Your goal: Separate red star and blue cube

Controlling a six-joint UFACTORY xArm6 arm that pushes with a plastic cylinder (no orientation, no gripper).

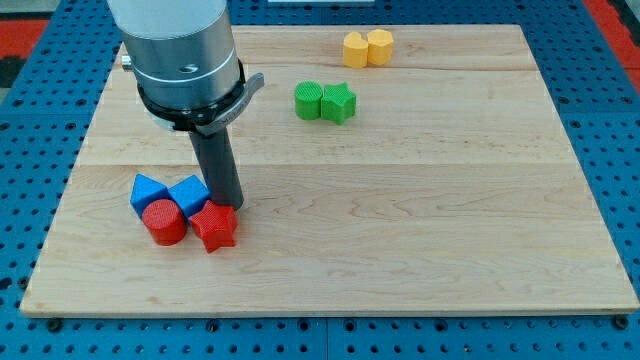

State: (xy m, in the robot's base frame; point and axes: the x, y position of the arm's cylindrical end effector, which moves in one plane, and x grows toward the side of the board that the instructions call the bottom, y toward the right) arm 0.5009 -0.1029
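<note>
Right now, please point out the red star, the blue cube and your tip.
red star (215, 226), camera view, top face.
blue cube (189, 193), camera view, top face.
my tip (230, 205), camera view, rod's lower end.

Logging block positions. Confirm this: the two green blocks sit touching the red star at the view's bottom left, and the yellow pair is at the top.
Wrong. In the camera view the green blocks sit apart, up near the yellow pair; the blue cube and red cylinder adjoin the red star.

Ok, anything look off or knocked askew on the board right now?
Nothing stands out. Every block sits flat on the board; none tipped or over an edge. My tip is wedged at the red star and blue cube, which touch.
</note>
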